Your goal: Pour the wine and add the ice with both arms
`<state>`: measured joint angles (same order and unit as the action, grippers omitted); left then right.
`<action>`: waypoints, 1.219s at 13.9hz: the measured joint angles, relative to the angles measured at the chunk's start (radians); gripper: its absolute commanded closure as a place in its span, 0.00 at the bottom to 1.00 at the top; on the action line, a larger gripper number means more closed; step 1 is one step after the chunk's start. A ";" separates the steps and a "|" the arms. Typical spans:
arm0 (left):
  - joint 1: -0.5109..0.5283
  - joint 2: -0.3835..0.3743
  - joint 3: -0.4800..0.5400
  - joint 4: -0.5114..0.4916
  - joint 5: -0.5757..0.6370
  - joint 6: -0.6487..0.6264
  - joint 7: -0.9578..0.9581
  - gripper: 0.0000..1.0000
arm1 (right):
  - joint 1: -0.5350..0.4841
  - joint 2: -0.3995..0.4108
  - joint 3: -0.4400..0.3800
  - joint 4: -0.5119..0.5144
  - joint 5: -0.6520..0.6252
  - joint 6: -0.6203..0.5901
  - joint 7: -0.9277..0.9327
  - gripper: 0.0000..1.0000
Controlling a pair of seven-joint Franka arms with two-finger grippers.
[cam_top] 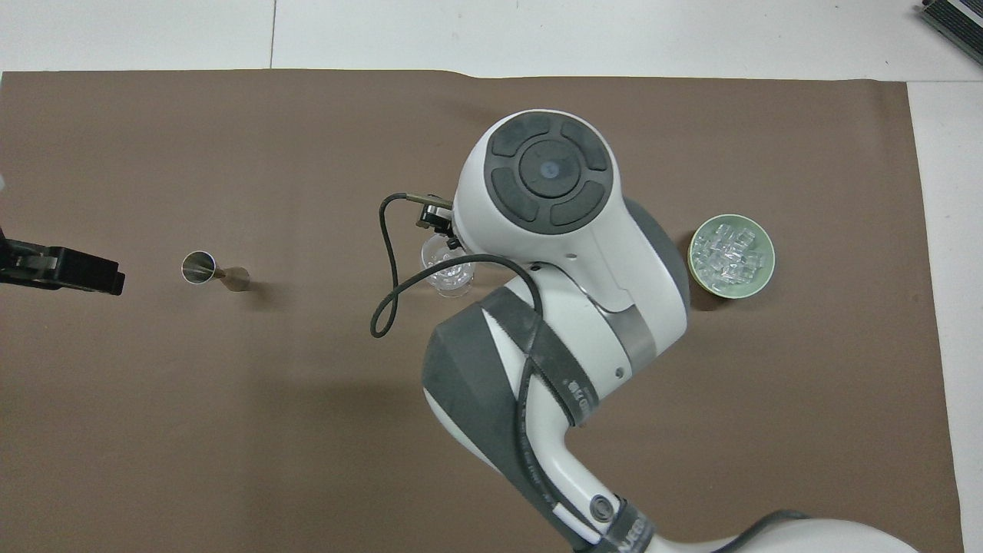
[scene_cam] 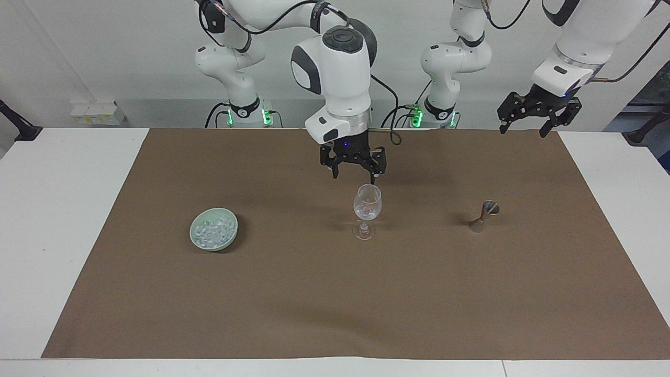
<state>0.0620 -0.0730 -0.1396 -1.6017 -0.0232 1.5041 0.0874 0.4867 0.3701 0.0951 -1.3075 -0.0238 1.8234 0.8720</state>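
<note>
A clear stemmed glass [scene_cam: 367,208] stands mid-mat, with a few ice chunks [scene_cam: 366,212] in its bowl. My right gripper [scene_cam: 355,175] hangs open and empty just above the glass rim, slightly toward the right arm's end. In the overhead view the right arm's wrist hides that gripper and part of the glass [cam_top: 449,270]. More ice fills a pale green bowl [scene_cam: 213,229] [cam_top: 730,254] toward the right arm's end. My left gripper [scene_cam: 528,123] [cam_top: 84,273] waits open, raised over the mat's edge at the left arm's end. Wine is out of view.
A small metal jigger [scene_cam: 484,214] [cam_top: 215,271] stands on the brown mat [scene_cam: 335,303] between the glass and the left arm's end. White table [scene_cam: 63,220] borders the mat on both ends.
</note>
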 measured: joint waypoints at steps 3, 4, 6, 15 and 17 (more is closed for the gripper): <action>0.000 0.000 0.000 0.000 0.000 0.000 0.000 0.00 | -0.093 -0.113 -0.001 -0.077 0.000 -0.045 -0.114 0.00; 0.000 0.000 0.000 0.000 0.000 0.000 0.000 0.00 | -0.127 -0.157 -0.002 -0.107 0.001 -0.075 -0.159 0.00; 0.000 0.000 0.000 0.000 0.000 0.000 0.000 0.00 | -0.194 -0.237 -0.002 -0.157 0.001 -0.138 -0.248 0.00; 0.000 0.000 0.000 0.000 0.000 0.000 0.000 0.00 | -0.453 -0.350 -0.005 -0.209 0.001 -0.277 -0.504 0.00; 0.000 0.000 0.000 0.000 0.000 0.000 0.000 0.00 | -0.467 -0.350 -0.004 -0.202 0.001 -0.274 -0.513 0.00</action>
<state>0.0620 -0.0730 -0.1396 -1.6017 -0.0231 1.5040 0.0874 0.0202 0.0200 0.0906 -1.5095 -0.0223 1.5499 0.3595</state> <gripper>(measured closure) 0.000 0.000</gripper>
